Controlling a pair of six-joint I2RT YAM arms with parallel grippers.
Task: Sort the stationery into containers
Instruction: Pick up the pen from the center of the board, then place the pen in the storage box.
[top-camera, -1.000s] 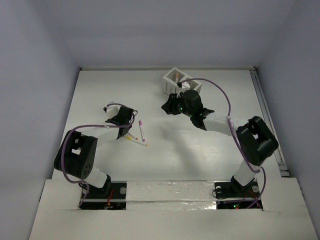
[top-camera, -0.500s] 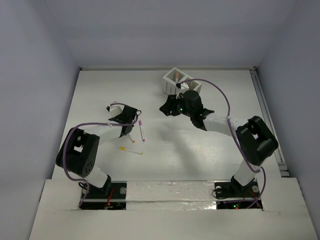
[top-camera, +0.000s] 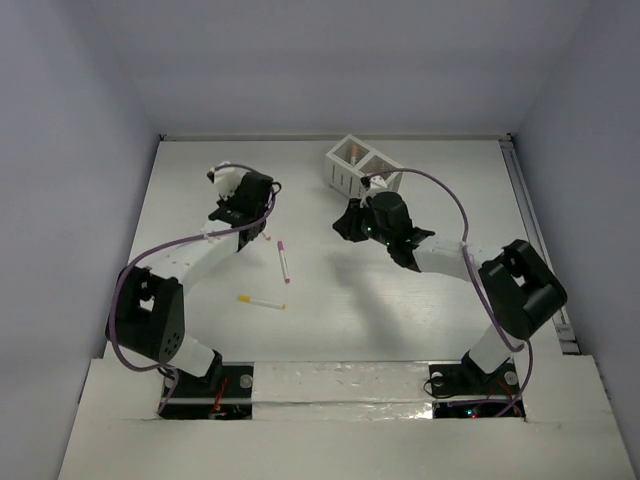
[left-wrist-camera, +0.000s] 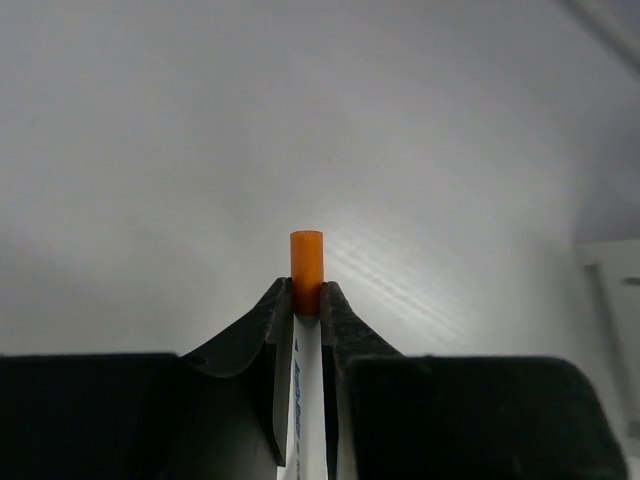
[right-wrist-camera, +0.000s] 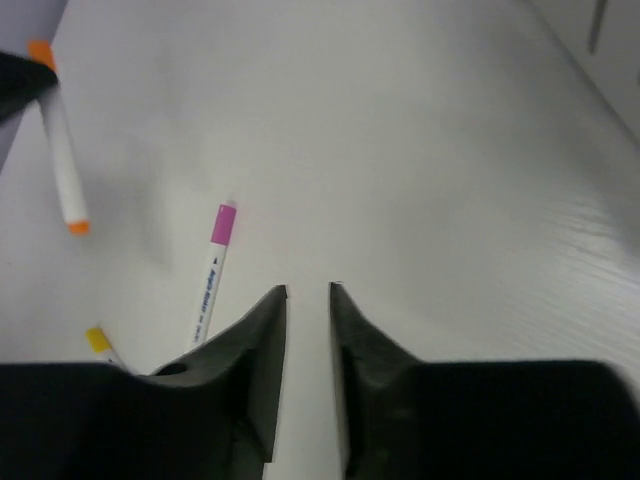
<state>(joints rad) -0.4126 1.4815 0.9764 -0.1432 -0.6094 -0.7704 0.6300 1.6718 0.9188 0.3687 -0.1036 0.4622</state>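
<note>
Fingers (left-wrist-camera: 258, 335) of the left gripper (left-wrist-camera: 306, 292) clamp a white orange-ended pen (left-wrist-camera: 307, 258), held off the table (top-camera: 400, 310) at the far left. The right gripper (right-wrist-camera: 308, 292) hovers mid-table, fingers slightly apart and holding nothing. A magenta-ended pen (top-camera: 284, 262) and a yellow-ended pen (top-camera: 262, 302) lie between the arms. The white two-compartment box (top-camera: 345, 180) stands far centre.

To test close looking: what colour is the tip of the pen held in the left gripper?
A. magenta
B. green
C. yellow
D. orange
D: the left wrist view shows the left gripper shut on a pen whose tip is orange.
</note>
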